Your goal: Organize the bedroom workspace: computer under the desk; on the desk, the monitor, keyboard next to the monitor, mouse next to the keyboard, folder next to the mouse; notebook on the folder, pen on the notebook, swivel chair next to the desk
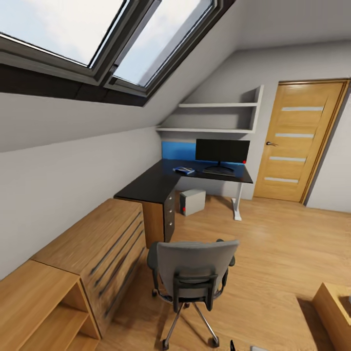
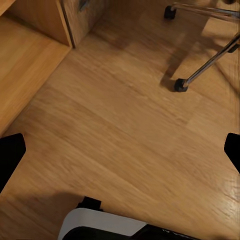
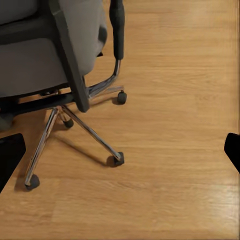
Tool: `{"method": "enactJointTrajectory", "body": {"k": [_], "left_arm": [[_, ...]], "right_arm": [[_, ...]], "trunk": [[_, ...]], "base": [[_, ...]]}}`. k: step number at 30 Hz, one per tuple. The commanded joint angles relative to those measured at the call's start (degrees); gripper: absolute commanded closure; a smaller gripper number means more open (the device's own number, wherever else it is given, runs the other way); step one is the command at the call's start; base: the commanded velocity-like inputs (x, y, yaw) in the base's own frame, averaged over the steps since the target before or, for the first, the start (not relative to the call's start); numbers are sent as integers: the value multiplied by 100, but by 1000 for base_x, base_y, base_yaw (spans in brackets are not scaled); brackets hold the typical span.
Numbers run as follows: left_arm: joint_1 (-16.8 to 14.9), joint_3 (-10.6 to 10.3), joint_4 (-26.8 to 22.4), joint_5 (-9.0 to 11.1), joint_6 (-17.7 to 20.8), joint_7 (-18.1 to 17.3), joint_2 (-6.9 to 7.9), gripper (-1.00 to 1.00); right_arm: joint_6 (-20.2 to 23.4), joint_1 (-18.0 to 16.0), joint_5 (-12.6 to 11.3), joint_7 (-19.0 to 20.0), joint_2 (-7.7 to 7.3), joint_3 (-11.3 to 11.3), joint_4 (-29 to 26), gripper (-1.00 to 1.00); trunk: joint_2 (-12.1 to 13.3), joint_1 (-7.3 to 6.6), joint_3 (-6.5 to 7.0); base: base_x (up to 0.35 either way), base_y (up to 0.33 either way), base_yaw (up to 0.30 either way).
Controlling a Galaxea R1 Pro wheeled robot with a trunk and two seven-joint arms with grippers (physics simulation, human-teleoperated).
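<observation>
Overhead, a slanted ceiling with skylights (image 1: pixel 87 34) meets grey walls above a wooden floor (image 1: pixel 273 243). Ahead, the desk (image 1: pixel 156 183) carries the monitor (image 1: pixel 222 151) and blue folder (image 1: pixel 184 170), the computer (image 1: pixel 192 202) beneath it. Nearer stands the swivel chair (image 1: pixel 195 270), well apart from the desk. Both grippers' fingers (image 2: pixel 11 155) (image 3: pixel 10 155) are spread apart over bare floor.

Attic room with a sloped grey wall (image 1: pixel 73 161) and two skylights (image 1: pixel 97 29) showing bright sky. Wood floor (image 1: pixel 273 253), wooden door (image 1: pixel 302 141) at the far wall, white shelves (image 1: pixel 219 117) beside it, and a low wooden cabinet (image 1: pixel 92 248) along the slope.
</observation>
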Motion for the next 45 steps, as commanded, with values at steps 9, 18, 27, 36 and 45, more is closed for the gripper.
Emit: {"method": "enactJointTrajectory", "body": {"k": [9,18,27,36,45], "left_arm": [[-4,-49,0,21,-21,47,3,-100],[-4,-53,0,21,-21,47,2,-100],[-4,-52,-1,21,-21,47,3,-100],[-4,-53,-1,21,-21,47,2,-100],[-4,-52,0,21,-21,47,-2,-100]], "right_arm": [[-7,-5,-7,-39,2,47,4,-100],[0,-6,-8,-39,1,47,4,-100],[1,-4,-8,-39,3,47,4,-100],[4,-6,-15,-63,15,47,4,-100],[10,-6,-22,-90,31,47,4,-100]], "trunk": [[-11,3,37],[-11,3,85],[-11,3,124],[-11,3,90],[-11,3,11]], "base": [[0,19,-244],[9,217,-246],[5,35,-263],[0,1,-183],[0,0,-12]]}}
